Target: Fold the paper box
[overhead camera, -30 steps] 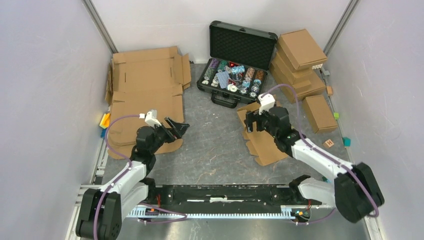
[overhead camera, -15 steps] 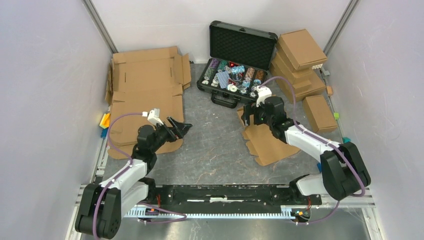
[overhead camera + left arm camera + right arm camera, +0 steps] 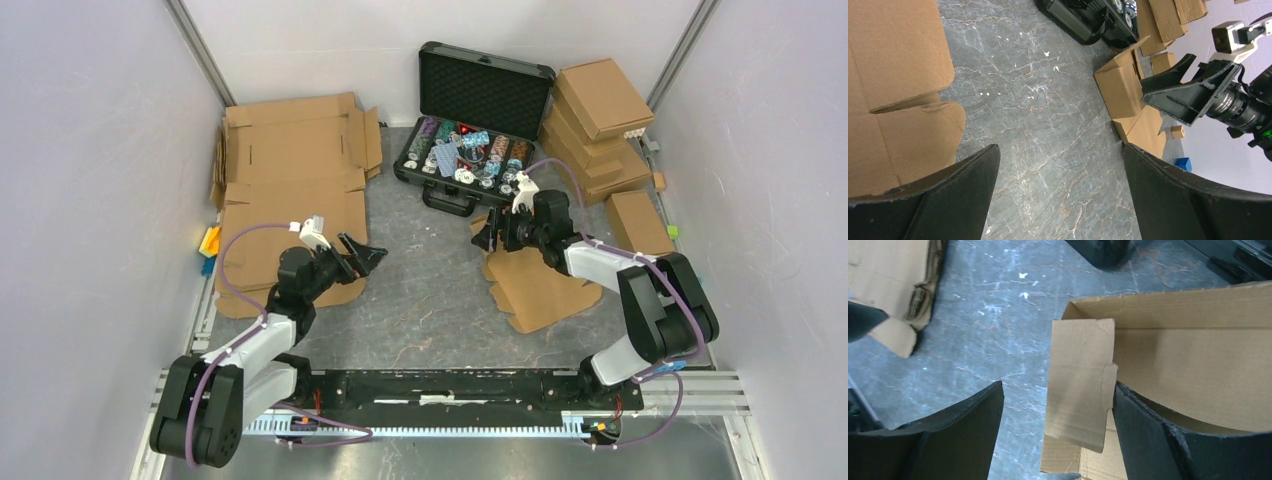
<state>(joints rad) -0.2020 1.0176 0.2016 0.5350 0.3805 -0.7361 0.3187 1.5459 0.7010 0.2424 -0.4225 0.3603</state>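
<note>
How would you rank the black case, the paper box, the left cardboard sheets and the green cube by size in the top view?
Largest to smallest:
1. cardboard sheets
2. black case
3. paper box, partly covered
4. green cube

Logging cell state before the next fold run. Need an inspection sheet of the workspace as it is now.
Surface: grey marbled table, a few white flecks.
Job's things: paper box, partly folded, one flap standing, by the right arm.
Clutter: open black case holding chips; flat cardboard sheets at left; stack of closed boxes at right; wooden block and blue block beyond the paper box.
Grippers: left gripper open, over the table, holding nothing; right gripper open, jaws either side of the box's flap, contact cannot be told.
Cables: purple cables looped along both arms, no snag seen.
Surroundings: white walls, metal posts.
</note>
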